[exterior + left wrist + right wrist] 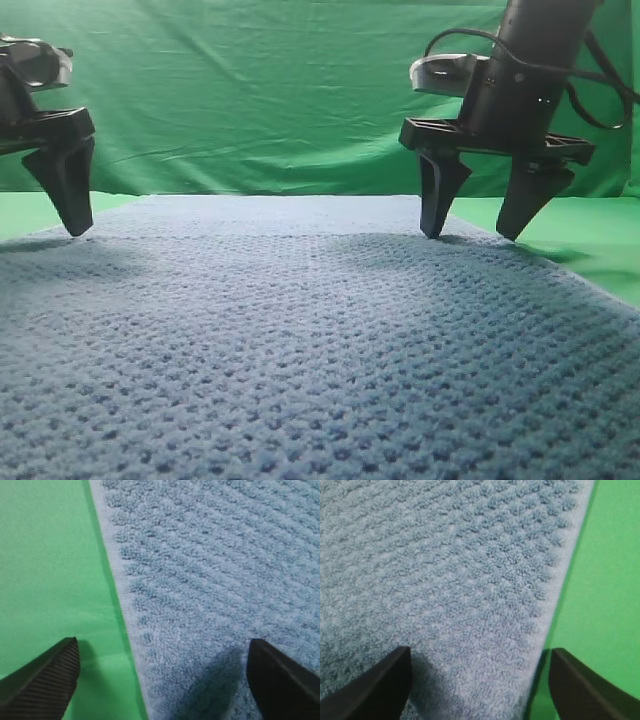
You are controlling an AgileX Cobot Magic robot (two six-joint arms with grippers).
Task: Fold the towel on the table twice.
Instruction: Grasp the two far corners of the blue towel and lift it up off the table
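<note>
Across the green table the blue-grey towel is lying flat and unfolded, filling most of the exterior view. At the left, the left gripper is hanging low over the towel's left border with its jaws spread wide: in its wrist view one finger is sitting over bare table and the other over the waffle knit, so the hem is running between them. That straddle looks chosen so that closing would pinch the edge. At the right, the right gripper is mirroring this, jaws apart, fingertips down at the towel's far right corner; its wrist view is showing one finger over cloth and the other at the hem where the table begins. Whether the tips are touching the cloth cannot be told. Neither claw is holding anything, so the first fold is probably not yet begun.
</note>
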